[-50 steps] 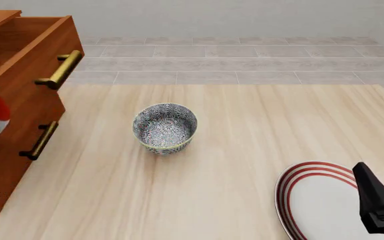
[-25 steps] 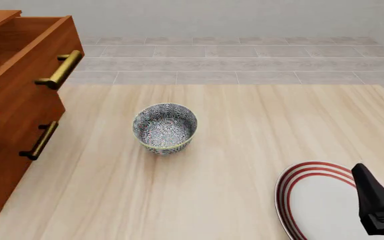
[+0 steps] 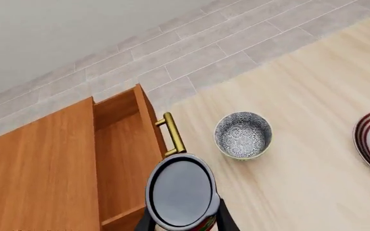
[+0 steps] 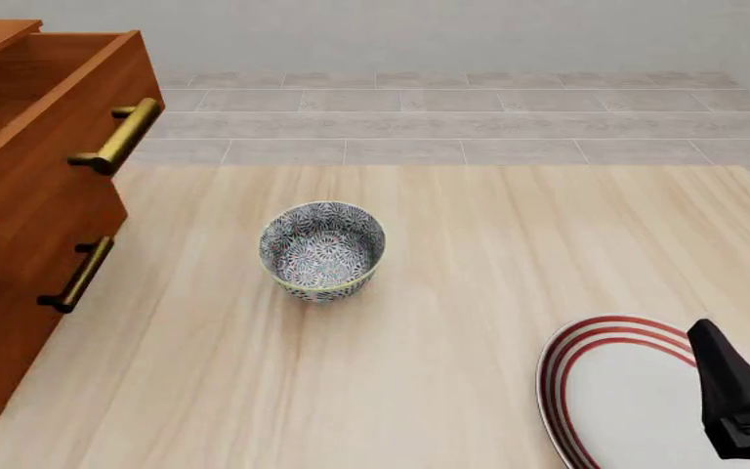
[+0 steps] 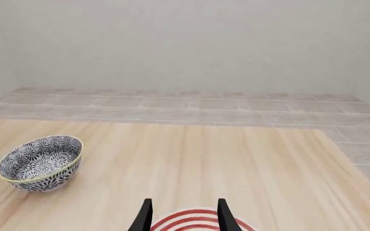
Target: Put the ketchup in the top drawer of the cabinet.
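Note:
The ketchup [image 3: 179, 190] shows its dark grey top and a sliver of red label in the left wrist view. My left gripper [image 3: 185, 217] is shut on it, one finger on each side. Beyond the can lie the cabinet [image 3: 37, 173] and its top drawer [image 3: 117, 159], pulled open, with the brass handle [image 3: 172, 132] just past the can. In the front view the cabinet [image 4: 11, 293] and the open top drawer [image 4: 36, 98] stand at the left; the ketchup and left gripper are out of that view. My right gripper [image 4: 746, 396] is open at the lower right.
A blue-white patterned bowl [image 4: 323, 249] sits mid-table, right of the cabinet. A red-striped white plate [image 4: 616, 391] lies at the front right under the right gripper. The lower drawer's handle [image 4: 78, 276] sticks out toward the bowl. The table's far edge meets a tiled floor.
One second ago the ketchup showed at the front view's left edge beside the cabinet; it has since left that view. The right arm, bowl and drawer have not moved.

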